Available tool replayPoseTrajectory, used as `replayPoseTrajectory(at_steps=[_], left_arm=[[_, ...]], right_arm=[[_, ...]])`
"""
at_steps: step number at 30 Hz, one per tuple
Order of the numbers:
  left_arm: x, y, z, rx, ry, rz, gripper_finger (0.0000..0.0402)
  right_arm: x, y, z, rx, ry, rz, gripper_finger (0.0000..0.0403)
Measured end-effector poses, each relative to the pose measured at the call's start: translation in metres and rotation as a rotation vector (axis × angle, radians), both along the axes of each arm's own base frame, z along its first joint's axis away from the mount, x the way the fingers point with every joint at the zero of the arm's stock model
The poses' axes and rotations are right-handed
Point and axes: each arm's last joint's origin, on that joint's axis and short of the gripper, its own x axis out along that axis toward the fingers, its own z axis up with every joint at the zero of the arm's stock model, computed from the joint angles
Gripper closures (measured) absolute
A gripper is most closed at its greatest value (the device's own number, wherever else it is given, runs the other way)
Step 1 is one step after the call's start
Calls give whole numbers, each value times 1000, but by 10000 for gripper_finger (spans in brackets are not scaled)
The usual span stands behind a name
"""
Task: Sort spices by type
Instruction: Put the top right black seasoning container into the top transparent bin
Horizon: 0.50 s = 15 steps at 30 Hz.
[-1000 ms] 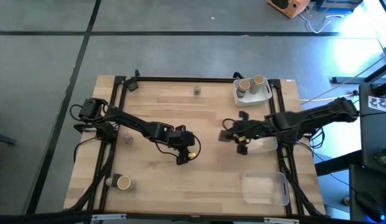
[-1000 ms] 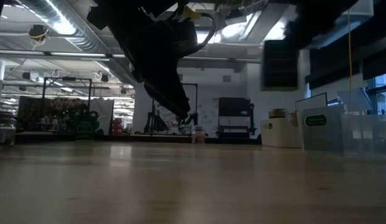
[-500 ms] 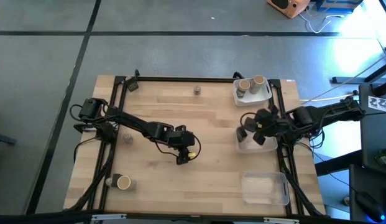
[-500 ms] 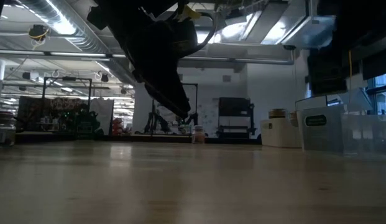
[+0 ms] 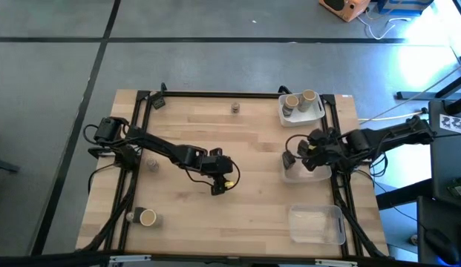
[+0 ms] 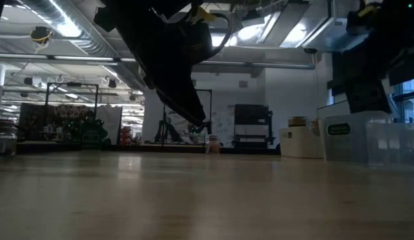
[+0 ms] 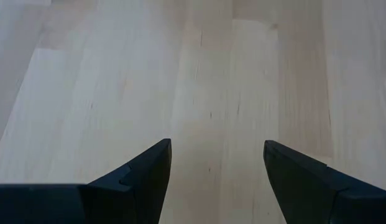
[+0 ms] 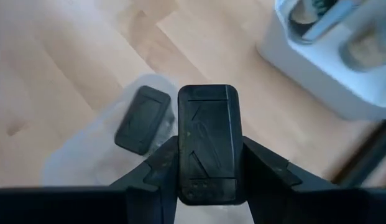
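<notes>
A dark block [image 8: 209,144] was clenched in the right gripper [image 8: 205,180] over the clear tray [image 5: 304,172]; early release risked a bounce-out. The left gripper [image 7: 211,168] was spread, empty.

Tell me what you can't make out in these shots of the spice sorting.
- High view: the right gripper covers the clear tray; the second block stays hidden.
- Right wrist view: jars in the white tray are blurred.
- High view: the far-edge jar is too small to type.
</notes>
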Motion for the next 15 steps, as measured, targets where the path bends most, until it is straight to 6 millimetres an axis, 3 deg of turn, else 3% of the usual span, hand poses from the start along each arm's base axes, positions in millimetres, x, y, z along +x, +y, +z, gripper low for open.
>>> replayPoseTrajectory(at_steps=[15], left_arm=[[1,0,1,-3,-18,0,163]], right_arm=[[10,4,-56,71,-74,-33,260]])
